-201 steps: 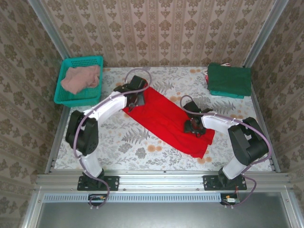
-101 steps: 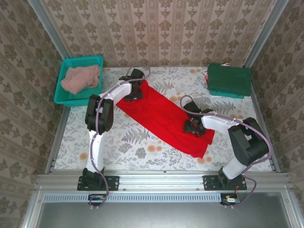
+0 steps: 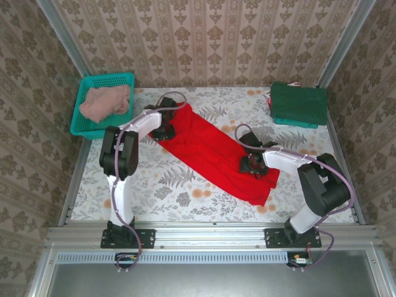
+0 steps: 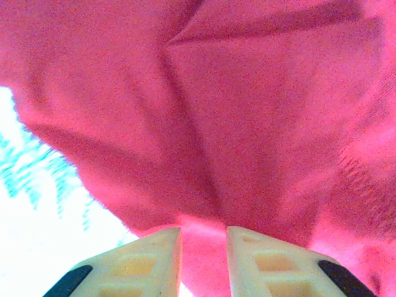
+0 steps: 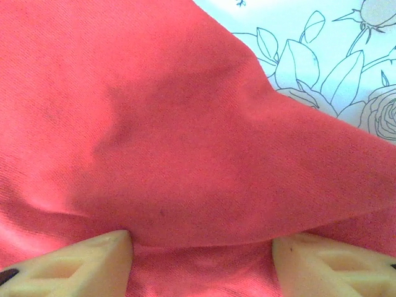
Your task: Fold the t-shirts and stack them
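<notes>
Looking down from the top view, 1 red t-shirt (image 3: 213, 151) lies as a long diagonal strip across the middle of the table (image 3: 179, 185), from upper left to lower right. Its print is hidden. The left gripper (image 3: 162, 130) sits on the strip's upper-left end and the right gripper (image 3: 250, 166) on its lower-right part. Both are dark and too small to read here. 1 teal basket (image 3: 105, 80) at the upper left holds 1 crumpled pink t-shirt (image 3: 105, 102). The folded green t-shirts (image 3: 299, 103) are stacked at the upper right by the table's edge, and their number cannot be counted. Bare patterned table stays open in front of the red strip and between it and the green stack.

From the left wrist, 2 cream fingers (image 4: 154, 253) stand close together at the bottom edge, cut off by the frame, with red cloth showing unpinched through the narrow gap. Creased red fabric covers most of the frame, and a blown-out patch of table shows at the lower left.

From the right wrist, 2 cream fingers (image 5: 80, 260) stand wide apart in the bottom corners. A fold of red cloth bulges between them, unclamped. The hem runs diagonally toward the upper right, where flower-printed table shows.
</notes>
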You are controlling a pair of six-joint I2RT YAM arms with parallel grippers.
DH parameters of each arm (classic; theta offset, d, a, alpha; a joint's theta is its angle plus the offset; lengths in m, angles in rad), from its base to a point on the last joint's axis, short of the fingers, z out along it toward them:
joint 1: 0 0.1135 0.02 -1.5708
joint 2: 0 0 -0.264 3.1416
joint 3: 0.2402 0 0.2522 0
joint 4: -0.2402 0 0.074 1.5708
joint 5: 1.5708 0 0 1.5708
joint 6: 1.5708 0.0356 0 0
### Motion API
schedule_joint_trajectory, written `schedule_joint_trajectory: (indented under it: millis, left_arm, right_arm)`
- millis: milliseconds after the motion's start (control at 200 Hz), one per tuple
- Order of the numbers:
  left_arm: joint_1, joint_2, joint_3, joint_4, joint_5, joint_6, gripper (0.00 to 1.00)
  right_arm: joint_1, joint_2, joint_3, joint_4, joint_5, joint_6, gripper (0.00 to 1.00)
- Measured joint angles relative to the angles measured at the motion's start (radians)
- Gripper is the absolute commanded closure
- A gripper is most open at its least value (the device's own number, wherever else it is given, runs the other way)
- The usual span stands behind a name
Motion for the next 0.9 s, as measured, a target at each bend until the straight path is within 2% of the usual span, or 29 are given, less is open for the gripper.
schedule_joint_trajectory:
  millis: [200, 245, 300, 335, 435, 595, 650, 785, 900]
  left_arm:
    - [0.031, -0.188, -0.138, 0.007, -0.020, -0.004, 0.73]
    - [0.039, -0.225, -0.167, 0.017, -0.020, -0.005, 0.70]
    - [0.042, -0.255, -0.194, 0.029, -0.010, -0.009, 0.58]
    - [0.044, -0.262, -0.199, 0.034, -0.006, -0.015, 0.55]
    - [0.017, -0.259, -0.193, 0.066, 0.006, -0.031, 0.45]
    - [-0.116, -0.231, -0.166, 0.164, 0.037, -0.063, 0.38]
    - [-0.145, -0.217, -0.183, 0.221, 0.061, -0.087, 0.38]
    - [-0.085, -0.122, -0.217, 0.324, 0.134, -0.133, 0.41]
    - [-0.024, -0.022, -0.130, 0.332, 0.164, -0.141, 0.41]
  right_arm:
    - [0.000, 0.000, 0.000, 0.000, 0.000, 0.000, 0.37]
    - [0.000, 0.000, 0.000, 0.000, 0.000, 0.000, 0.37]
    - [0.000, 0.000, 0.000, 0.000, 0.000, 0.000, 0.37]
    - [0.000, 0.000, 0.000, 0.000, 0.000, 0.000, 0.37]
    - [0.000, 0.000, 0.000, -0.001, 0.000, 0.000, 0.37]
    - [0.000, -0.009, 0.003, -0.011, 0.001, 0.000, 0.36]
    - [0.000, -0.022, 0.008, -0.018, 0.001, -0.001, 0.36]
    - [0.000, -0.043, 0.050, -0.017, 0.001, -0.009, 0.36]
    - [0.010, -0.022, 0.085, -0.016, 0.001, -0.007, 0.35]
